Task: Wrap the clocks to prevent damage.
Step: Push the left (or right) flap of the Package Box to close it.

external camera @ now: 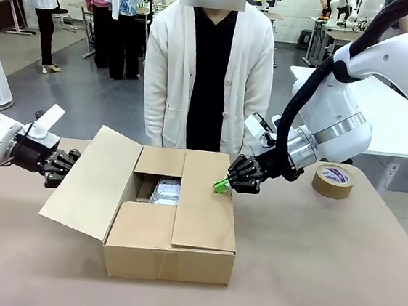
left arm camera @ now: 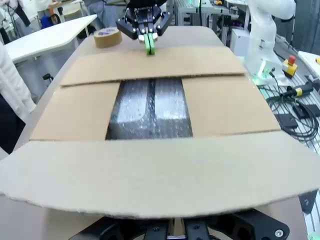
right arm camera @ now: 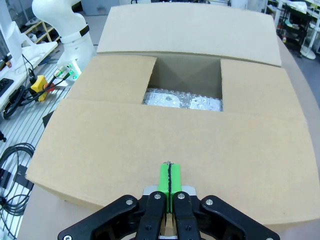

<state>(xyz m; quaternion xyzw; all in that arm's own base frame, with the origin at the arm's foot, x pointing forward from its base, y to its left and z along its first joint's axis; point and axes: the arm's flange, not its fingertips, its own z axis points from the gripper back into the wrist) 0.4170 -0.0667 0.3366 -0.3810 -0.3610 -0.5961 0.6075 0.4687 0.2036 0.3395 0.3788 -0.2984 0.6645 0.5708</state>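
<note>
Peeking between box flaps (external camera: 206, 197), wrapped clocks (external camera: 165, 190), mostly hidden.

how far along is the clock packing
Done: clocks bubble-wrapped, lying in the box, right flap and both short flaps down. In hand: shut right gripper rests on that flap; shut left gripper sits at the raised left flap. Left: closing it, taping; tape roll untouched.

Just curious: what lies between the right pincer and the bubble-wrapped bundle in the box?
A folded-down cardboard flap, seen in the right wrist view, spans from the right pincer to the gap where the bundle shows.
</note>
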